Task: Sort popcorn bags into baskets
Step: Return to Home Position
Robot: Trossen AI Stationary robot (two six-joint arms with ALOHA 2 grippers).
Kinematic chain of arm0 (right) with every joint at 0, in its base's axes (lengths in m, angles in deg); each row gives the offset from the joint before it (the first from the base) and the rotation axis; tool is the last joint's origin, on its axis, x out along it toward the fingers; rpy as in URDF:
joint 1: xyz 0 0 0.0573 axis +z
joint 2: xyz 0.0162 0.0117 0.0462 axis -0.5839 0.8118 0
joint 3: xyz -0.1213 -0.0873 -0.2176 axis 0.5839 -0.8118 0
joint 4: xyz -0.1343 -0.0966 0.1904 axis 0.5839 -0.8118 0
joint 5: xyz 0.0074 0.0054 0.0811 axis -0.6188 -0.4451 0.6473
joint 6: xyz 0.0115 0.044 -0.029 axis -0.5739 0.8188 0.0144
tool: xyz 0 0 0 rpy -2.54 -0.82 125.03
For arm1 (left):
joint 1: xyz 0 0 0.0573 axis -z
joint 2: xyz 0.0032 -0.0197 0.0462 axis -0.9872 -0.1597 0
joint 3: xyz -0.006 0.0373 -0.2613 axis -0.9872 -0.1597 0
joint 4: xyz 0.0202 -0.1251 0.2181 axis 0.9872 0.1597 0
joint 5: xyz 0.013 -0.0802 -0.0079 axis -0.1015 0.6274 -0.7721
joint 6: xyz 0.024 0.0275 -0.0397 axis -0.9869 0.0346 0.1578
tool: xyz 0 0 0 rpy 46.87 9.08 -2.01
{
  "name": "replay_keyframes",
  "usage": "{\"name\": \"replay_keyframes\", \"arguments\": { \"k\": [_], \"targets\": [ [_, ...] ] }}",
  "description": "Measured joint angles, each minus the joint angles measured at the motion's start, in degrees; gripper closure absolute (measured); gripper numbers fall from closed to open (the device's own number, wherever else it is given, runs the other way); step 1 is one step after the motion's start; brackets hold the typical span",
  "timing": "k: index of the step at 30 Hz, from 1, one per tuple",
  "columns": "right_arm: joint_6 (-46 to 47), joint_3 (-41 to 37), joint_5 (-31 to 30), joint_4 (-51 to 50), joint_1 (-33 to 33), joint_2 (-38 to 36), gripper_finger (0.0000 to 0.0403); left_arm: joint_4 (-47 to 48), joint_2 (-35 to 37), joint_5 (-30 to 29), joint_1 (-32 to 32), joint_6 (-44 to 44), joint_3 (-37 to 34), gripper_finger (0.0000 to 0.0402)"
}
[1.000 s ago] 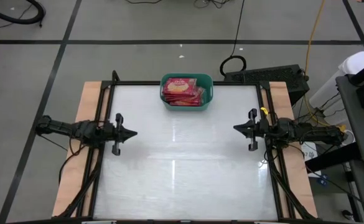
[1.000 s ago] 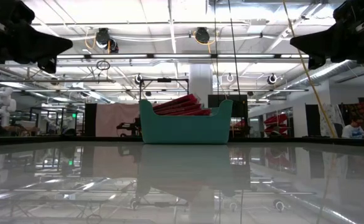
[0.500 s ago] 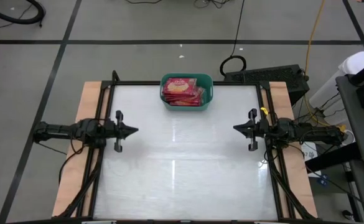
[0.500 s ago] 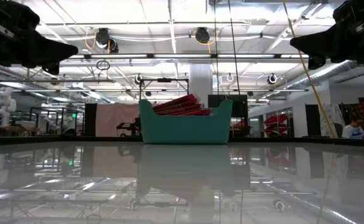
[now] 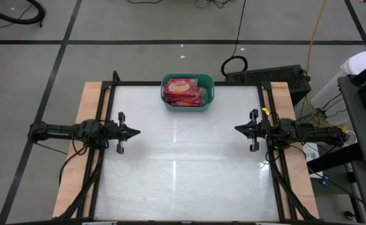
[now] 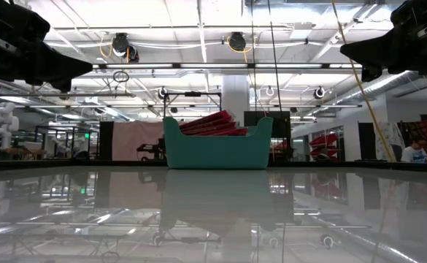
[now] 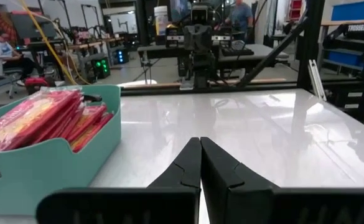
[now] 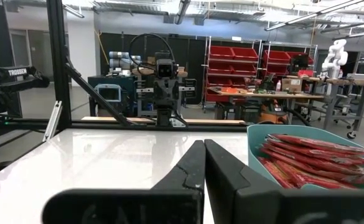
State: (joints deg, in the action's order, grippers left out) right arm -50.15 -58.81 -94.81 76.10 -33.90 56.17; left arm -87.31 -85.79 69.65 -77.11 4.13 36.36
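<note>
A teal basket stands at the middle of the table's far edge, its base on the tabletop, with several red popcorn bags stacked inside; the stack rises above the rim in the low view. My left gripper hovers shut above the table near its left edge, pointing level toward the right. My right gripper hovers shut near the right edge, pointing level toward the left. Both are apart from the basket and hold nothing.
The white glossy tabletop lies between the two arms, framed by a black rail and wooden side strips. Cables and a black box sit beyond the far right corner. A person sits in the room behind.
My left arm has swung slightly, its gripper tip moving a little toward the table's right edge and rolling a bit; it stays shut. The right arm and the basket have kept still.
</note>
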Motion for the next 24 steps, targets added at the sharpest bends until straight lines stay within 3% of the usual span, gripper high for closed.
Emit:
{"name": "replay_keyframes", "arguments": {
  "k": [8,24],
  "targets": [
    [0.0,0.0,0.0,0.0,-0.01,0.0,0.0403,-0.76,3.9,-0.57,0.0,-0.15,-0.11,0.0399],
    [-0.01,0.0,-0.01,-0.15,0.0,0.02,0.0403,-0.21,2.91,-2.87,0.0,-4.36,-0.04,0.0399]
  ]
}}
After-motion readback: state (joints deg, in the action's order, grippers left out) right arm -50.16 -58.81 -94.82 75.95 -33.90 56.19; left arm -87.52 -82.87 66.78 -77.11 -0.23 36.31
